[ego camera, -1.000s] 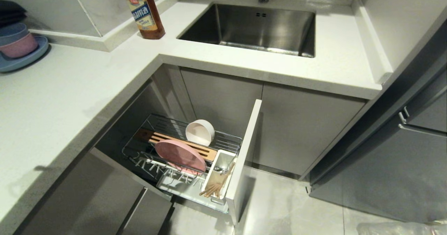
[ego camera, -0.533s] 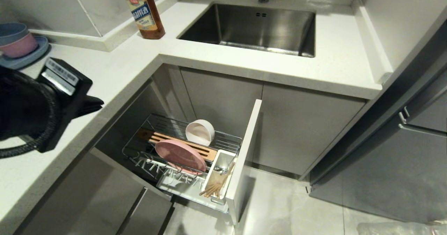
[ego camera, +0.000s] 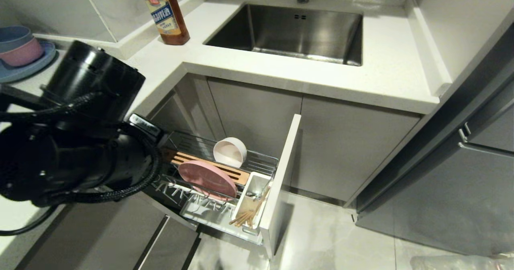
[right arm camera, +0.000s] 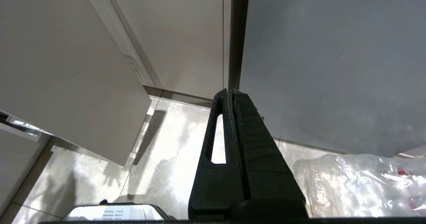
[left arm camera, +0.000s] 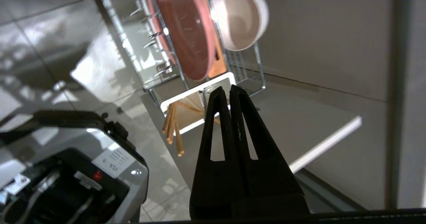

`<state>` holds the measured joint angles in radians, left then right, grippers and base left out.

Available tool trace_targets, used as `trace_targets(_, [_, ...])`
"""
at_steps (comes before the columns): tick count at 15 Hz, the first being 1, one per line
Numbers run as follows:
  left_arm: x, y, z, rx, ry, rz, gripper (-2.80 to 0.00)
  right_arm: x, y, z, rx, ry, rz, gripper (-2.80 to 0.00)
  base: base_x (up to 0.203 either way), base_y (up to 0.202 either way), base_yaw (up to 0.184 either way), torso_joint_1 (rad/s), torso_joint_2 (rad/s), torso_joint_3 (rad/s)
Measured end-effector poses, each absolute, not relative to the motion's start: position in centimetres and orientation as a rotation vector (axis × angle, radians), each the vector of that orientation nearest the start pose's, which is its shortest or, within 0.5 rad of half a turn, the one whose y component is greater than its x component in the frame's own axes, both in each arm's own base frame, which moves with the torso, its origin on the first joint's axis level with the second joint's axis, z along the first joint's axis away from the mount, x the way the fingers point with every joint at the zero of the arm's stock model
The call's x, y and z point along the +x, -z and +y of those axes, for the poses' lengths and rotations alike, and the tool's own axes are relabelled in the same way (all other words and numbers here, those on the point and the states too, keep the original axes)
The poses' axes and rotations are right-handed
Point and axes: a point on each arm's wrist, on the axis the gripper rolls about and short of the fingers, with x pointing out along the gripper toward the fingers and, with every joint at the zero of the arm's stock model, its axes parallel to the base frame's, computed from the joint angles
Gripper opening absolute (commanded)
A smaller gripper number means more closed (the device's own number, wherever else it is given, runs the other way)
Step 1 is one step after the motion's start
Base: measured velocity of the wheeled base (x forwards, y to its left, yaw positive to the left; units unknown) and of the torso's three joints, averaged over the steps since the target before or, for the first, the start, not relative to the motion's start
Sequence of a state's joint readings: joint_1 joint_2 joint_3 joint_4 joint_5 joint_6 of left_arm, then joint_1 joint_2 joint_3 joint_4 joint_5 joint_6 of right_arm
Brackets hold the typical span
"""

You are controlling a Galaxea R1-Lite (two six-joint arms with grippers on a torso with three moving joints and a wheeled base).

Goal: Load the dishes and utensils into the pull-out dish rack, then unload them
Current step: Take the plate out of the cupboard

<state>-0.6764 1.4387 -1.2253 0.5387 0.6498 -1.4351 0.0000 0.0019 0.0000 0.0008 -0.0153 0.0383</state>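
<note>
At nine o'clock in the head view, the left arm looms over the counter edge. Its left claw is pressed shut on nothing, above the left end of the drawer. At six o'clock, the pull-out dish rack holds the pink oval plate, cream bowl and chopsticks. The right claw, closed and empty, hangs near the floor.

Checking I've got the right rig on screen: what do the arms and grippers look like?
The left arm is matte black with rounded cylindrical joints, a black cable looping outside and a white label. The left gripper and right gripper are black tapered fingers with long slot cut-outs.
</note>
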Motion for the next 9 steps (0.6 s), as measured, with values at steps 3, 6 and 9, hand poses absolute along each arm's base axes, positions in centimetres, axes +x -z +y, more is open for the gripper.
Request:
trace_targets(3, [19.6,-24.6,-13.4,-0.943,-0.456,0.508,-2.8,-2.3,-7.5,0.0,0.038,0.015,0.002,-2.8,0.0,0.0,0.0,0.0,0.0,0.0])
trace_targets(6, [21.7,-22.8,-13.3,-0.97,-0.493,0.533,-2.8,-2.3,-7.5,0.0,0.038,0.015,0.002,-2.8,0.0,0.0,0.0,0.0,0.0,0.0])
trace_targets(9, [23.4,-21.0,-13.0,-0.988,-0.513,0.585,-2.8,-2.3,-7.6,0.0,0.038,0.016,0.002,-2.8,0.0,0.0,0.0,0.0,0.0,0.0])
